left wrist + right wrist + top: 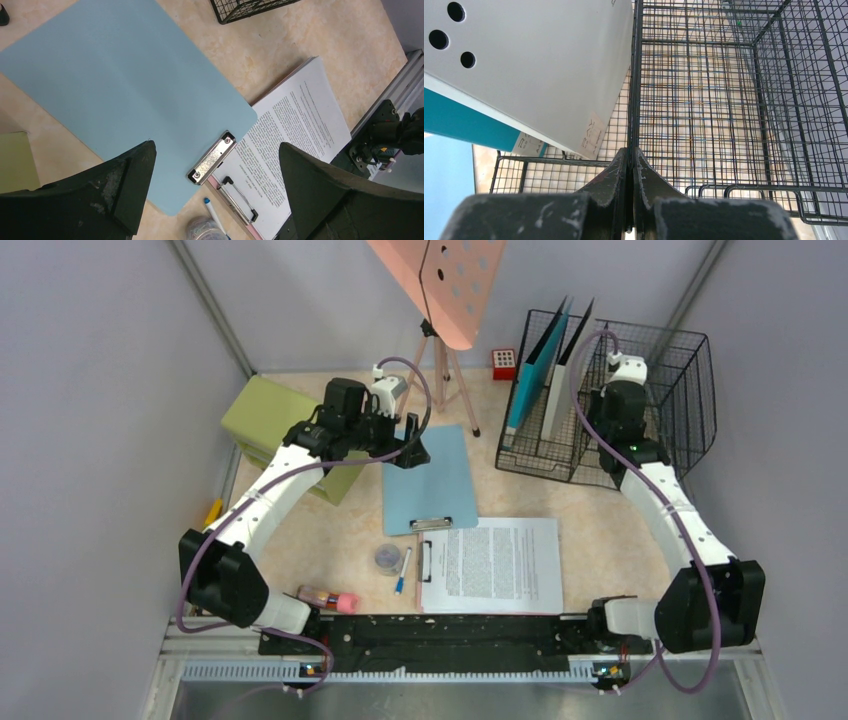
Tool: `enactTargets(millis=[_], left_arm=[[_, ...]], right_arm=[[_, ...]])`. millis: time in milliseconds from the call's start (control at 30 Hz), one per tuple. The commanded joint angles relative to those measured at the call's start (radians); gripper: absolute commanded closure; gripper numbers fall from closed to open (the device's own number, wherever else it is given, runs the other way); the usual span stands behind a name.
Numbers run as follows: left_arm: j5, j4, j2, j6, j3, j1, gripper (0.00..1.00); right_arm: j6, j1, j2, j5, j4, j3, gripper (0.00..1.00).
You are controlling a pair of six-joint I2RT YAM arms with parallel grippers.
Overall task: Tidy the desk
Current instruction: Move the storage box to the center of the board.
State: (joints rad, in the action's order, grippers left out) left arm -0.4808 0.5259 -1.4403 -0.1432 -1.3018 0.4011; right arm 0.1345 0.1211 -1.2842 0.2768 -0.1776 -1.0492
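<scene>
**A:** What did we take in first?

**B:** The counter [620, 530]. Its pale marbled top filled the middle of the scene, from the rail at the near edge out to the grey walls at the far corner. On its far right stood a black wire rack [650, 390], with a teal folder [530, 370] upright in the left section.

**A:** And on the left?

**B:** We noted a green box [265, 415] on the far left, against the wall. A pink perforated stand [445, 280] rose on a tripod at the far middle.

**A:** The flat things?

**B:** A blue clipboard [430, 475] lay in the centre with its metal clip toward the near side. Nearer than that lay a second clipboard carrying printed sheets [495, 565], its corner just beside the blue one's clip.

**A:** How did we find each claw?

**B:** The left claw [216, 150] hung over the blue clipboard with its jaws spread wide and nothing between them. The right claw [630, 155] had its fingers pressed together on the rack's wire divider.

**A:** The small items?

**B:** A red block [504, 362] sat at the far side, just left of the rack. A pink-capped tube [330, 597] lay by the rail. A round clear container [387, 557] and a pen [402, 570] lay side by side just left of the printed sheets.
</scene>
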Motion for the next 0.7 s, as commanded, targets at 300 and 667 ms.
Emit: enactTargets(millis=[300, 667], left_arm=[[0.019, 0.009, 0.015, 0.064, 0.017, 0.002, 0.02], [0.059, 0.052, 0.026, 0.197, 0.072, 0.005, 0.02]], right_arm=[[-0.059, 0.080, -0.113, -0.202, 0.079, -0.049, 1.00], [-0.104, 0.079, -0.107, -0.186, 0.068, -0.066, 1.00]])
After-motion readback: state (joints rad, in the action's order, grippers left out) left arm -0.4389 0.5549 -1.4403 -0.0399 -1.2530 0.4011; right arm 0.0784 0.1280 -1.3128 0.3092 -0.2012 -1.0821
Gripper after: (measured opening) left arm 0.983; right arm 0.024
